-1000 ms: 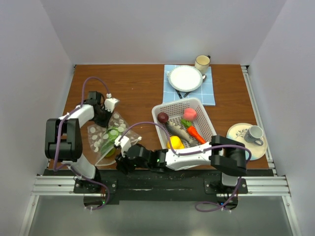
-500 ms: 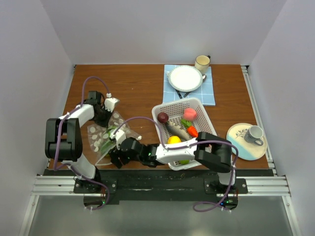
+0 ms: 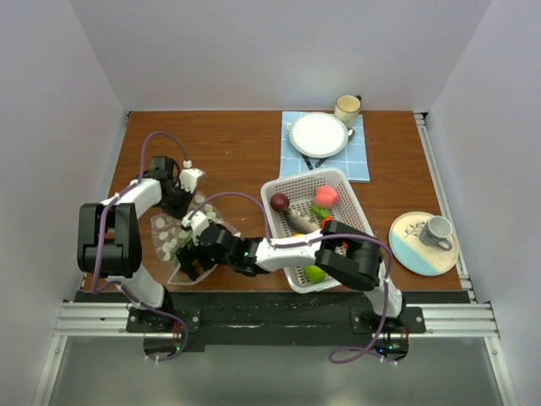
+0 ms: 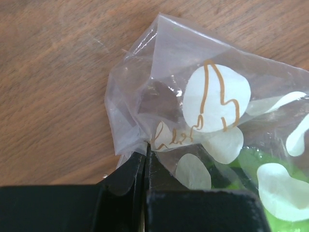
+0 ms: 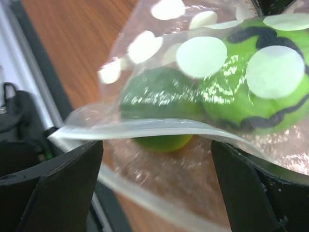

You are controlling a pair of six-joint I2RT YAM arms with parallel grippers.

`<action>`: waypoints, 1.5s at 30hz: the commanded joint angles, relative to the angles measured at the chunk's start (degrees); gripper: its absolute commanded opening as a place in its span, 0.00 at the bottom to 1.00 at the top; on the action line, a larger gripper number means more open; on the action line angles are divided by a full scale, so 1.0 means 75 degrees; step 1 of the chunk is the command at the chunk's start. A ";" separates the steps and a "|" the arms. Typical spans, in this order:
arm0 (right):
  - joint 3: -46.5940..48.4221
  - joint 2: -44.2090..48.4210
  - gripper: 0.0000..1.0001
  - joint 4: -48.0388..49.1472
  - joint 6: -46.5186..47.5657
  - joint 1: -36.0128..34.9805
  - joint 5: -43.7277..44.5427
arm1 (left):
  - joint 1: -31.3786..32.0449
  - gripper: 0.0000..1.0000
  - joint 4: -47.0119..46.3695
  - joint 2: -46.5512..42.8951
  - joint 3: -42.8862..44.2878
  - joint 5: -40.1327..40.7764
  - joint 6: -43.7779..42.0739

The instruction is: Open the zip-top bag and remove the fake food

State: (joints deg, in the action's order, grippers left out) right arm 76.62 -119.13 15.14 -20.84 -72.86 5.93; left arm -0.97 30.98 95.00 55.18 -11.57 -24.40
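Observation:
The zip-top bag (image 3: 173,237), clear with white dots and green print, lies at the table's left front. My left gripper (image 4: 145,153) is shut on its far corner (image 4: 140,130); from above, the left gripper (image 3: 180,201) sits at the bag's back edge. My right gripper (image 5: 157,145) stands wide open at the bag's open mouth, one finger (image 5: 63,179) at each side. A green fruit (image 5: 157,104) of the fake food lies inside, just beyond the zip rim (image 5: 145,126). From above, the right gripper (image 3: 190,252) is over the bag's near end.
A white perforated basket (image 3: 338,182) at centre right holds a purple piece (image 3: 279,201), a pink peach (image 3: 326,195), a carrot (image 3: 324,216) and a green piece (image 3: 314,273). Behind it are a white plate (image 3: 319,134) on a blue cloth and a mug (image 3: 347,107). A cup on a saucer (image 3: 425,233) stands right.
My right arm has shifted left from the bag's right edge to over the bag, and its jaws have opened wide. The left gripper has kept its hold on the bag corner.

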 commanded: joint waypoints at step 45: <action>-0.2867 0.4830 0.70 -0.2310 0.0085 -0.0375 0.3437 | -0.0128 0.00 0.0111 0.0271 0.0518 -0.0051 0.0101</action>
State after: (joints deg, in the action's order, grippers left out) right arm 60.07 -91.79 3.75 -16.58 -76.09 24.08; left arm -1.50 33.50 96.38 56.95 -12.69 -23.55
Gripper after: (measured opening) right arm 0.727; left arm 0.021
